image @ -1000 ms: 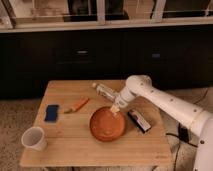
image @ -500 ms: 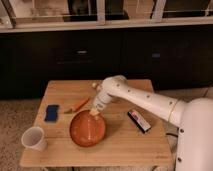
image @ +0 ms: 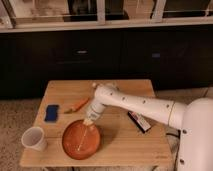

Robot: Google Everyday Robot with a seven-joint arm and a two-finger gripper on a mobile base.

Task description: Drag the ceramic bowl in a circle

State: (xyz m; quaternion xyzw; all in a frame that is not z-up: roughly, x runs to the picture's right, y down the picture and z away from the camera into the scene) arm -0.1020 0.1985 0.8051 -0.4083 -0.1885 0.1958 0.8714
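Bowl point(image: 80, 142) position: front left part of the counter point(image: 125, 147), close to the front edge. The bowl is round, wide and shallow, almost plate-like, with an orange-brown glaze and a smooth, slightly glossy surface. A pale streak runs across its inside.

The pincer point(image: 89, 121) is at the far rim of the bowl, pointing down, and it is clenched. It grips the rim. The arm point(image: 135, 104) is white, smooth and tubular; it reaches in from the right, across the middle of the counter.

The counter is a rectangular top of light wood with visible plank lines.

Other items on the counter:
- Cup point(image: 34, 138): small, white, upright, just left of the bowl and apart from it.
- Pad point(image: 51, 113): blue, flat, rectangular, near the left edge behind the cup.
- Carrot point(image: 77, 106): orange, tapered, lying beside the pad.
- Packet point(image: 139, 121): dark, flat, oblong, right of the bowl under the arm. It carries a pale label; the print is too small to read.

Dark cabinets point(image: 100, 55) stand behind the counter. The floor point(image: 20, 115) is speckled.
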